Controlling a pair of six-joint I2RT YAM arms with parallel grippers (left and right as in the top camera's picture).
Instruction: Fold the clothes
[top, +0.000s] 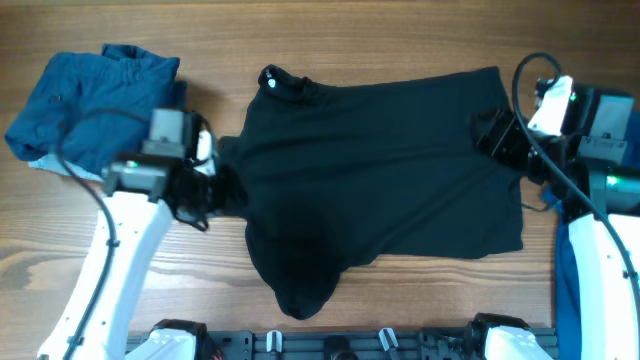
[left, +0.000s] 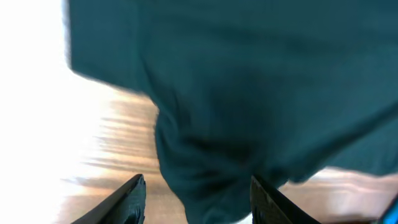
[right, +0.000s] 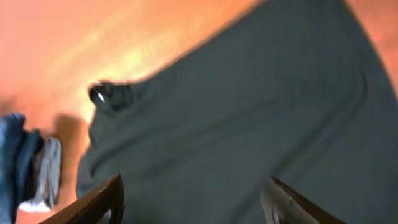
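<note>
The clothes here are mainly a large black garment (top: 380, 170), spread crumpled across the middle of the table with its collar (top: 272, 82) at the far left. My left gripper (top: 228, 192) is at its left edge. In the left wrist view the left gripper (left: 198, 208) is open, with a bunched fold of the dark fabric (left: 224, 124) lying between its fingers (left: 132, 198). My right gripper (top: 488, 130) hovers over the garment's right edge. In the right wrist view the right gripper (right: 194, 205) is open above the flat cloth (right: 249, 124).
A teal-blue garment (top: 90, 95) lies heaped at the far left corner and also shows in the right wrist view (right: 18, 162). A bright blue piece (top: 568, 290) hangs at the table's right edge. The arm bases (top: 340, 342) stand along the front edge.
</note>
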